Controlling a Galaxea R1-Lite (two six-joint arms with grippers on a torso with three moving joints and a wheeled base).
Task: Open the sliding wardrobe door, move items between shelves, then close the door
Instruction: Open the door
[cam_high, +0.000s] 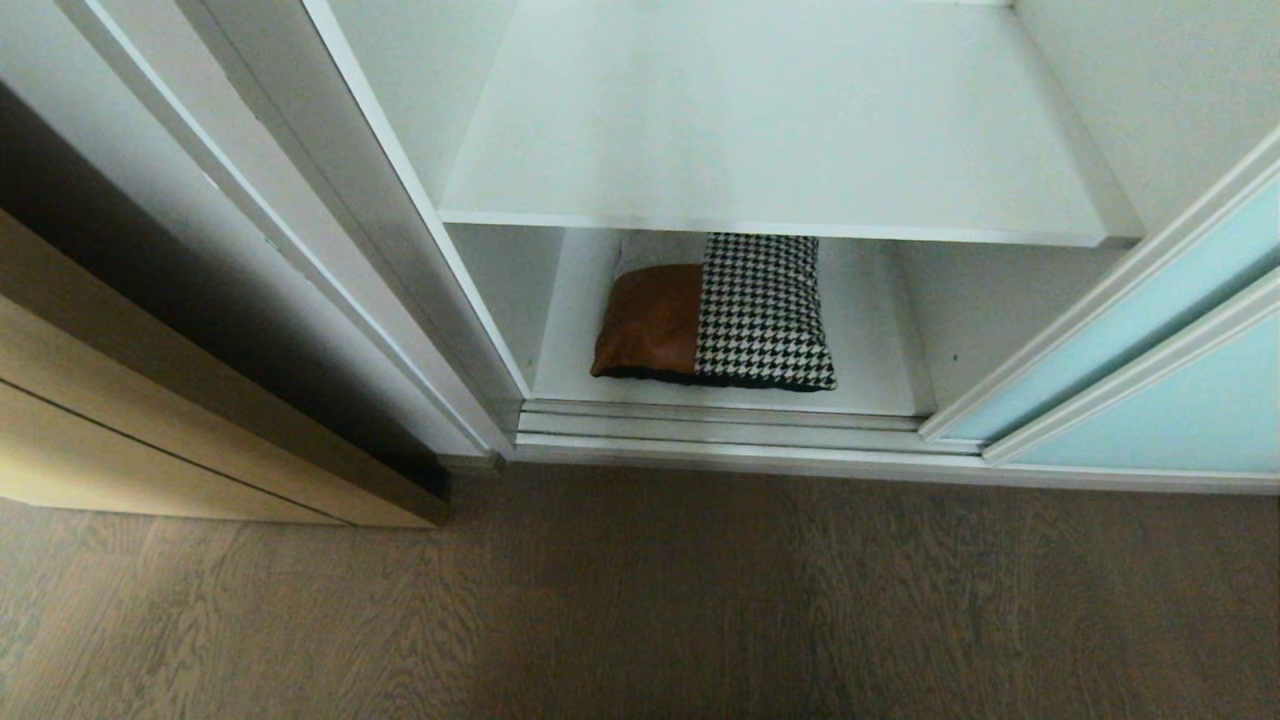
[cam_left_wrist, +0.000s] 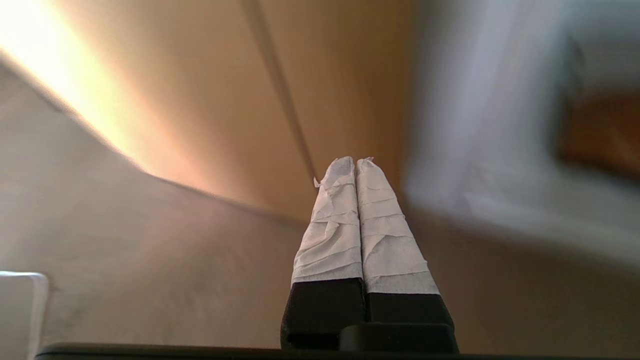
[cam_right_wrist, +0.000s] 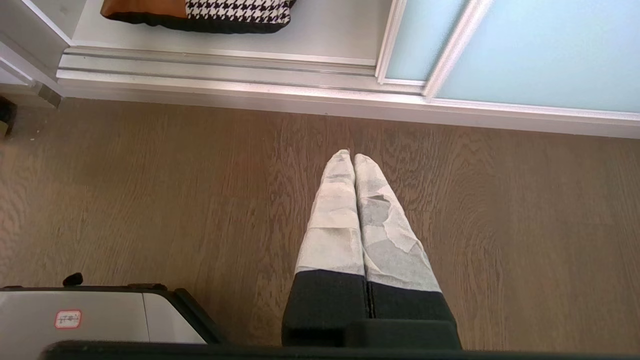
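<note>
The sliding wardrobe door (cam_high: 1140, 370), frosted aqua glass in a white frame, stands slid to the right, leaving the wardrobe open. A patchwork cushion (cam_high: 715, 315) with brown leather and houndstooth patches lies on the bottom shelf (cam_high: 870, 375); its front edge (cam_right_wrist: 200, 15) also shows in the right wrist view. The upper shelf (cam_high: 780, 140) above it is bare. Neither arm shows in the head view. My left gripper (cam_left_wrist: 355, 161) is shut and empty, facing the light wood door (cam_left_wrist: 340, 75). My right gripper (cam_right_wrist: 353, 155) is shut and empty, hanging over the wood floor (cam_right_wrist: 150, 200).
A light wood hinged door (cam_high: 150, 420) stands at the left of the wardrobe. The metal floor track (cam_high: 720, 430) runs along the wardrobe's front. Grey-brown wood floor (cam_high: 640, 600) fills the foreground. Part of my base (cam_right_wrist: 100, 315) shows beside the right gripper.
</note>
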